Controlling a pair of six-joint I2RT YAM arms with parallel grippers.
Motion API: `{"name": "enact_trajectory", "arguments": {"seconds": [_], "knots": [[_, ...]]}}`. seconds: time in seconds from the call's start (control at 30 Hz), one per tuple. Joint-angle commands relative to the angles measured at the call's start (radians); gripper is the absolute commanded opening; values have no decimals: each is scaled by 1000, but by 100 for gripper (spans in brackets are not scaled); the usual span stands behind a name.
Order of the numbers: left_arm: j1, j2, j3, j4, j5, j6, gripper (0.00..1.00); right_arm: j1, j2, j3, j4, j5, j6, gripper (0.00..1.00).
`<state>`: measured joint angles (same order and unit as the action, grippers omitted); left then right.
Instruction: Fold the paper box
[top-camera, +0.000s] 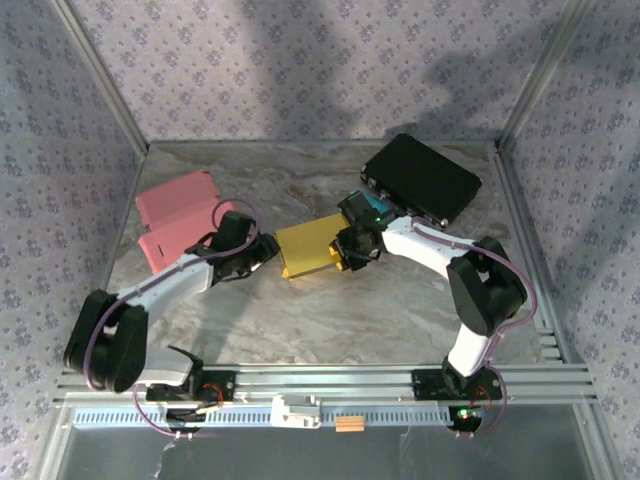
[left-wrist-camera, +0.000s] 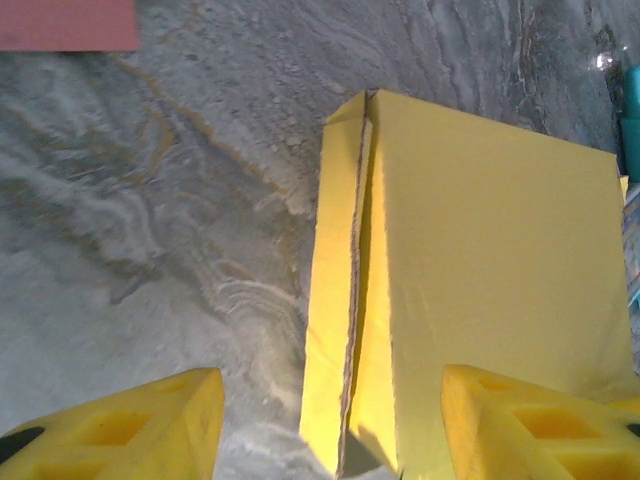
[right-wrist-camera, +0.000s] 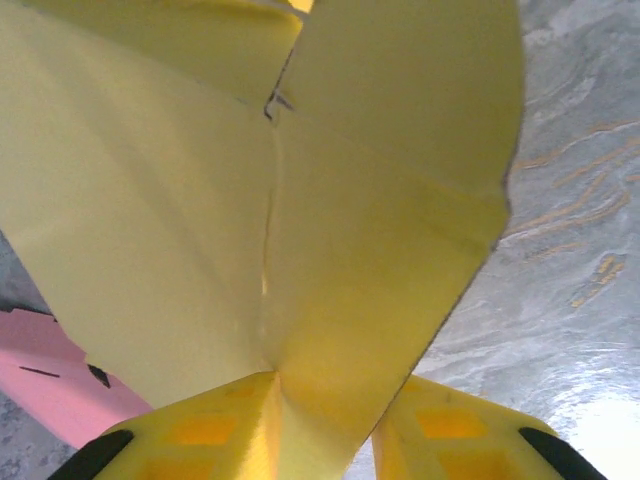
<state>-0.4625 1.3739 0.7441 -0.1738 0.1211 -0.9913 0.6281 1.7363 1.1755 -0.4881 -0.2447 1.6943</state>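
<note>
Yellow paper box (top-camera: 312, 250): lies mid-counter, between the 2 pincers; in the left wrist view its end flap stands ajar along a seam.
Left pincer (left-wrist-camera: 330, 375): spread wide at the box's left end, with the flap's edge in the gap between its fingers (left-wrist-camera: 150, 420).
Right pincer (right-wrist-camera: 330, 385): at the box's right end; a yellow flap rises from between its 2 fingers (right-wrist-camera: 460, 430), and I cannot tell whether it is pinched or loose.
Counter (top-camera: 400, 310): grey, marbled.
Pink flat boxes (top-camera: 180, 215): left rear, beside the left arm.
Black box (top-camera: 420, 178): right rear corner.
</note>
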Motion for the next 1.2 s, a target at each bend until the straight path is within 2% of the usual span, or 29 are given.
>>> {"name": "enact_trajectory", "arguments": {"seconds": [0.0, 0.13, 0.3, 0.5, 0.7, 0.83, 0.9, 1.03, 1.1, 1.17], "knots": [[10, 63, 48, 87, 63, 47, 58, -7, -23, -8, -72, -16, -31, 33], [5, 153, 75, 109, 112, 70, 54, -14, -19, -8, -75, -27, -38, 33], [-2, 174, 88, 50, 70, 91, 47, -18, -17, 2, -82, -29, -46, 33], [-17, 204, 65, 108, 84, 89, 35, -19, -1, 7, -108, -46, -71, 33], [-34, 218, 64, 109, 63, 105, 31, -26, 2, 94, -193, -41, -171, 44], [-40, 242, 76, 101, 69, 120, 26, -33, -9, 95, -191, -68, -212, 46], [-44, 244, 78, 84, 55, 133, 23, -38, -19, 127, -240, -72, -278, 46], [-47, 241, 80, 66, 41, 151, 20, -48, -95, 216, -381, 50, -516, 51], [-48, 238, 85, 56, 37, 162, 20, -72, -148, 220, -363, 115, -667, 55], [-50, 234, 89, 48, 30, 167, 21, -115, -150, 223, -331, 112, -858, 58]]}}
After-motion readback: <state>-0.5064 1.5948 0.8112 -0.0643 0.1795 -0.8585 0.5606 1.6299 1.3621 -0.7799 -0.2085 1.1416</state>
